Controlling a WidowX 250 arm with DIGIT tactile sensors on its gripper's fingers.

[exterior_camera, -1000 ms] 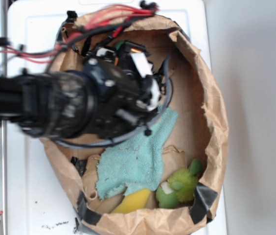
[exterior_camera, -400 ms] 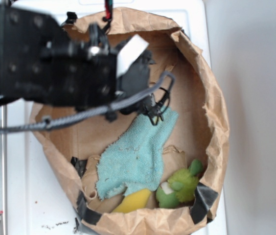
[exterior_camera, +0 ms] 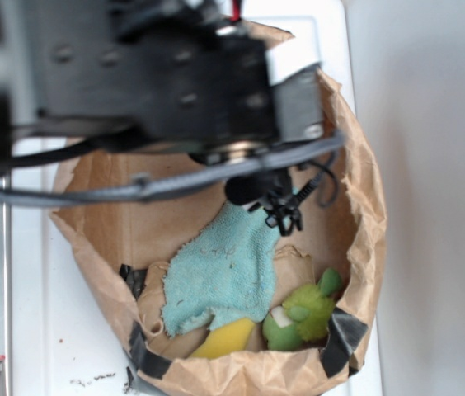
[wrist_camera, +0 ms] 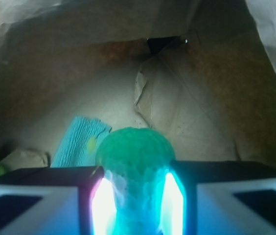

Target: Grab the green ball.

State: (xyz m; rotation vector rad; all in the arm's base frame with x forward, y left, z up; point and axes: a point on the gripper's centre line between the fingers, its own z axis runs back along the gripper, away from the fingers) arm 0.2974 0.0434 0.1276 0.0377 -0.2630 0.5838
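In the wrist view the teal-green bumpy ball (wrist_camera: 134, 154) sits squeezed between my two fingers (wrist_camera: 103, 200), held above the brown paper floor of the bag. My gripper (wrist_camera: 135, 201) is shut on it. In the exterior view the black arm and gripper body (exterior_camera: 175, 78) fill the top of the frame, blurred, over the upper part of the paper bag (exterior_camera: 364, 190). The ball and the fingertips are hidden there under the arm.
The paper bag holds a light blue terry cloth (exterior_camera: 224, 268), a lime-green plush toy with ears (exterior_camera: 305, 312) and a yellow object (exterior_camera: 226, 338) at its lower rim. The cloth also shows in the wrist view (wrist_camera: 79, 142). Black cables (exterior_camera: 286, 206) hang over the cloth. Bag walls surround the gripper.
The arm has risen toward the camera and shifted right, now larger and covering the bag's top. The cloth, plush toy and yellow object have not moved.
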